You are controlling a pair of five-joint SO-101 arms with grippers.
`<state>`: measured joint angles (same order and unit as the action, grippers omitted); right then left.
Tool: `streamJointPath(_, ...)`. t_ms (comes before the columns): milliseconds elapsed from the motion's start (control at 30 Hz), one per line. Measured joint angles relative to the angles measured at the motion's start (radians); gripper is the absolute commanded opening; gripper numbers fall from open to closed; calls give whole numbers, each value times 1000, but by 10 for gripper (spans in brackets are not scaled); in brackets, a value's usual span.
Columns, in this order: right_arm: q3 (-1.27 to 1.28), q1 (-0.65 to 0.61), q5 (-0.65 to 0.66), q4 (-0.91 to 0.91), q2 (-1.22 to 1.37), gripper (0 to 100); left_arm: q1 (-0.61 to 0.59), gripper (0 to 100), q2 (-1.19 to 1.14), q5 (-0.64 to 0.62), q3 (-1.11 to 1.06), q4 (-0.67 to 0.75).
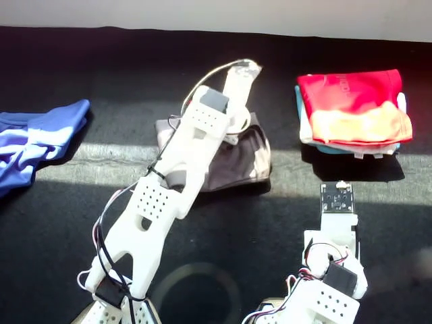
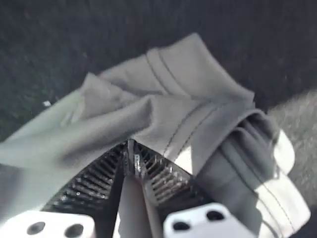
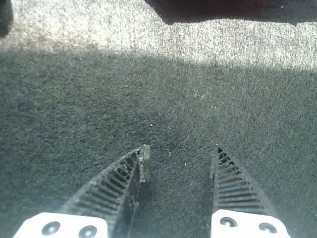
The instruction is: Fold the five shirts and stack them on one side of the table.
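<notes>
A grey shirt [image 1: 233, 158] lies loosely bunched at the middle of the table, partly under my left arm. My left gripper [image 2: 132, 154] is shut on a fold of this grey shirt [image 2: 173, 109]; in the high view the left gripper [image 1: 241, 75] sits above the shirt's far edge. A stack of folded shirts [image 1: 352, 111], red and orange on top, rests at the far right. A blue shirt [image 1: 34, 138] lies unfolded at the left edge. My right gripper [image 3: 178, 159] hangs open over bare dark tabletop, near the front and in front of the stack.
The table [image 1: 283, 223] is covered in dark cloth, with a sunlit band [image 1: 101, 158] crossing its middle. My right arm [image 1: 336, 223] stands at the front right. A pale wall edge [image 1: 202, 13] runs along the back.
</notes>
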<state>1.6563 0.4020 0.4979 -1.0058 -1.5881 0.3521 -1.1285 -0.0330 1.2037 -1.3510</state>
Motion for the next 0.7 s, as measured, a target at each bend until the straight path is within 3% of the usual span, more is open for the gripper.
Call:
streamJointPath(133, 0, 0, 0, 0, -2, 195, -28, 9, -2, -2, 9, 110)
streamJointPath(367, 0, 0, 0, 0, -2, 195, -91, 9, -2, -25, 147, 126)
streamJointPath(467, 0, 0, 0, 0, -2, 195, -103, 9, -2, -43, 226, 20)
streamJointPath(633, 0, 0, 0, 0, -2, 195, -89, 9, -2, 12, 328, -311)
streamJointPath(700, 0, 0, 0, 0, -2, 195, -81, 9, -2, 20, 331, -379)
